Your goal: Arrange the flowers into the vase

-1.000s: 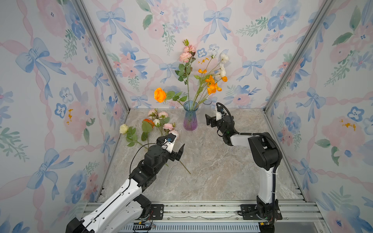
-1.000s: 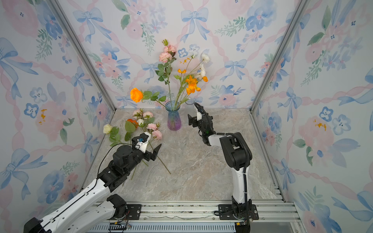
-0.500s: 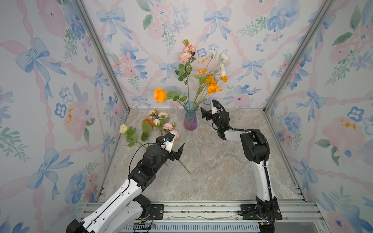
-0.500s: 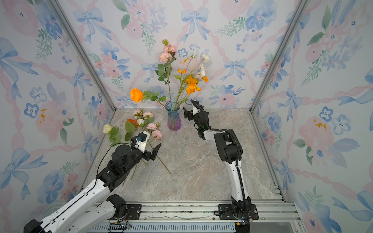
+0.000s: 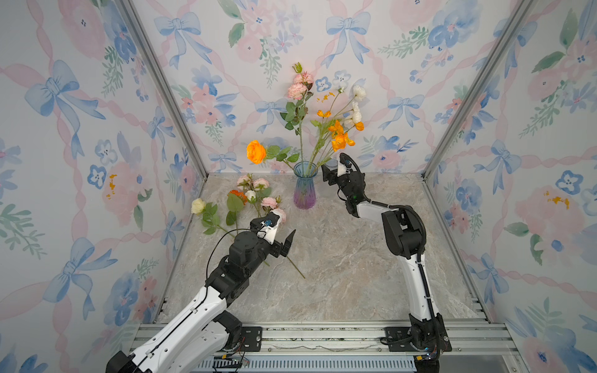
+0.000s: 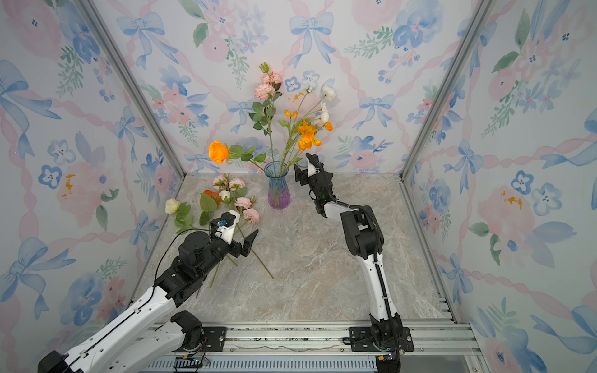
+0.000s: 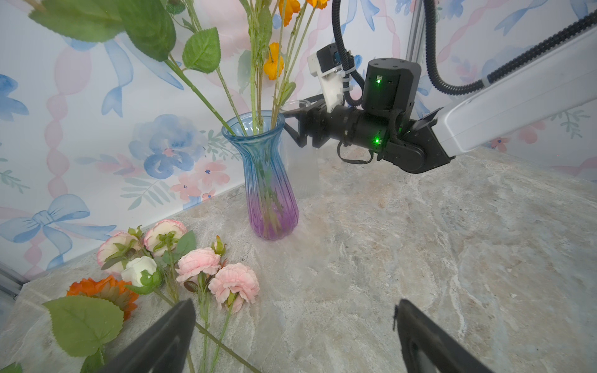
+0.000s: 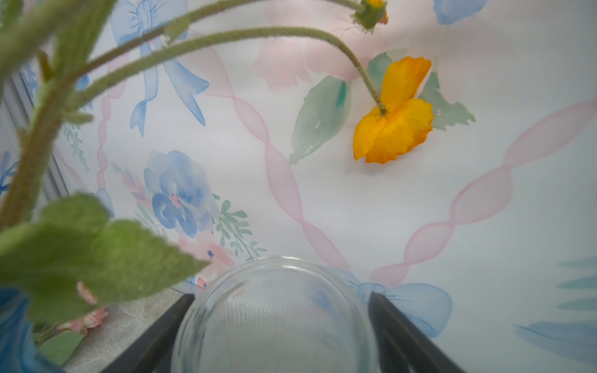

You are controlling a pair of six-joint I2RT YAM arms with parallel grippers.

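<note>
- Flowers (image 5: 269, 202) not yet arranged lie flat on the marble table (image 5: 339, 274), to the left of the vase (image 5: 304, 190). Their heads point toward the back wall and their stem ends toward the front middle.
- Left gripper (image 7: 294, 310) hovers directly above these stems, jaws wide apart and empty. The stems pass close to one finger (image 7: 174, 329), not through the middle of the gap.
- Right gripper (image 8: 281, 300) straddles a clear glass (image 8: 274, 329) just beside the vase. Whether it presses on the glass, one cannot tell.
- Left arm is clearly nearer, so the pick probably belongs to it, closing across the stems.
</note>
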